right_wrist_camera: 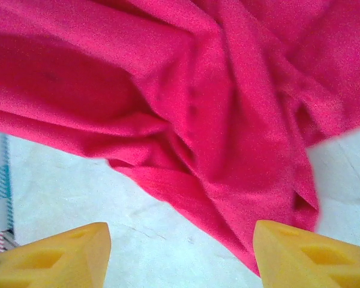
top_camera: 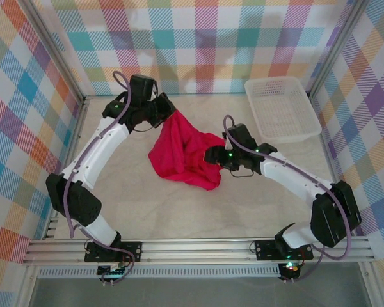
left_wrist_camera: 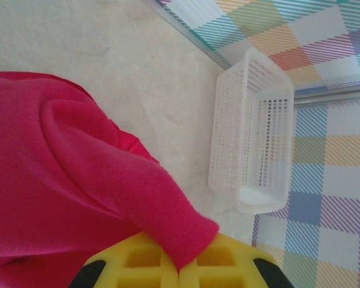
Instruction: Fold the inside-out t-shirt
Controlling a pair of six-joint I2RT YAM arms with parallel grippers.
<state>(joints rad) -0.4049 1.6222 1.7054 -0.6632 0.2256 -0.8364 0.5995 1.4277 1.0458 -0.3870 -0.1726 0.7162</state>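
The inside-out t-shirt [top_camera: 182, 152] is a bright red bunched heap in the middle of the table, with one corner pulled up toward the back left. My left gripper [top_camera: 169, 116] is shut on that raised corner. In the left wrist view a fold of the t-shirt [left_wrist_camera: 78, 180] is pinched between the yellow pads of the left gripper [left_wrist_camera: 180, 267]. My right gripper [top_camera: 211, 155] is at the heap's right edge. In the right wrist view the right gripper [right_wrist_camera: 180, 235] stands open over bare table, with the creased t-shirt [right_wrist_camera: 198, 108] just ahead and its hem touching the right-hand finger [right_wrist_camera: 300, 255].
A white perforated plastic basket [top_camera: 281, 109] stands at the back right, and the same basket [left_wrist_camera: 252, 132] lies beyond the cloth in the left wrist view. Checked walls and metal frame posts close in the table [top_camera: 134, 204] on three sides.
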